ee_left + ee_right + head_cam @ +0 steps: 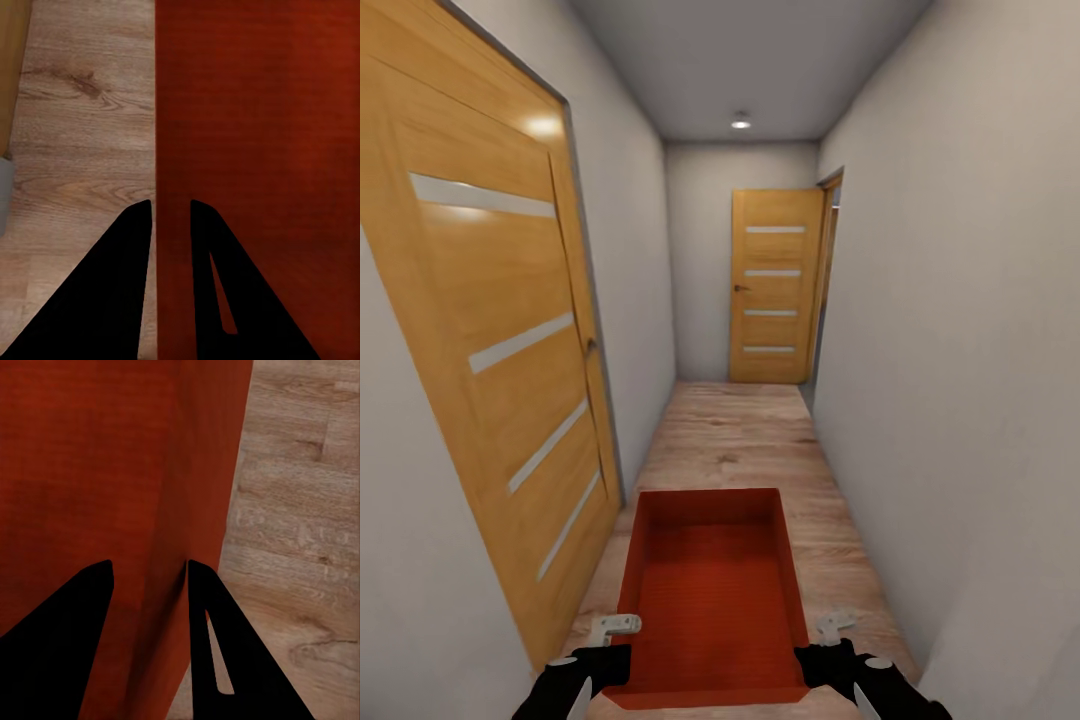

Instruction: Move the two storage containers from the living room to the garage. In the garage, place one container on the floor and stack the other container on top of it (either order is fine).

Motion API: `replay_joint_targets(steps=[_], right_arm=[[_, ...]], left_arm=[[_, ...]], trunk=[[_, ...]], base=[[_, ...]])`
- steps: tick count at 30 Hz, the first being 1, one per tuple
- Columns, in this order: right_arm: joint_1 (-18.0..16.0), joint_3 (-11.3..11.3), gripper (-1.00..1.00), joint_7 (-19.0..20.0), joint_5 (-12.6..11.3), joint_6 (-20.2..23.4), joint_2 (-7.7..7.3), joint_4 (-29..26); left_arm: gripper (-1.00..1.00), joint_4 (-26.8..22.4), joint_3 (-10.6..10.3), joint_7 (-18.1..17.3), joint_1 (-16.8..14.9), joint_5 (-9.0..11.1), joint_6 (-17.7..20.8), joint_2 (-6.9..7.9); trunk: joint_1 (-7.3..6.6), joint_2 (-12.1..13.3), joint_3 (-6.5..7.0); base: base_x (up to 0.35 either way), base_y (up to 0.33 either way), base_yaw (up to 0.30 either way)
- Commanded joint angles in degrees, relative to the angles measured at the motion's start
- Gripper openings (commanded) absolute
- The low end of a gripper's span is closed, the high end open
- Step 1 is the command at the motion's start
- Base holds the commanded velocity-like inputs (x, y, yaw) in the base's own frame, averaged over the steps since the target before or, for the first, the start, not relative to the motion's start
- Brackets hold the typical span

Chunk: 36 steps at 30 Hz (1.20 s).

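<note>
bin (710,600): orange-red, rectangular, open-topped, thin-walled, empty
pose: upright, level, long side running down the corridor
place: held above the wood plank floor (730,440), a gripper at each side wall, between the corridor walls

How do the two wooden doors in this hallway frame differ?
The near door on the left wall lies along the corridor and looks large; the far door faces the camera at the corridor's end and looks smaller. The near door catches a ceiling-light glare; the far door does not. Both are orange-toned wood with pale horizontal strips.
</note>
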Motion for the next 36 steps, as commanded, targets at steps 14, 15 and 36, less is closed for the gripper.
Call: replay_joint_targets(steps=[14,15,36], right_arm=[[0.0,1.4,-1.0,4.52,-0.62,-0.74,-0.04,-0.26],[0.0,1.4,-1.0,4.52,-0.62,-0.74,-0.04,-0.26],[0.0,1.4,-1.0,4.52,-0.74,-0.74,-0.04,-0.26]], left_arm=[[-1.0,-0.01,0.48,1.06,-0.04,-1.6,0.32,1.3],[-1.0,-0.01,0.48,1.06,-0.04,-1.62,0.32,1.3],[-1.0,-0.01,0.48,1.06,-0.04,-1.61,0.32,1.3]], trunk=[[0.05,-0.08,-0.1],[0.05,-0.08,-0.1],[0.05,-0.08,-0.1]], base=[[0.328,0.0,0.004],[0.328,0.0,0.0],[0.328,0.0,0.0]])
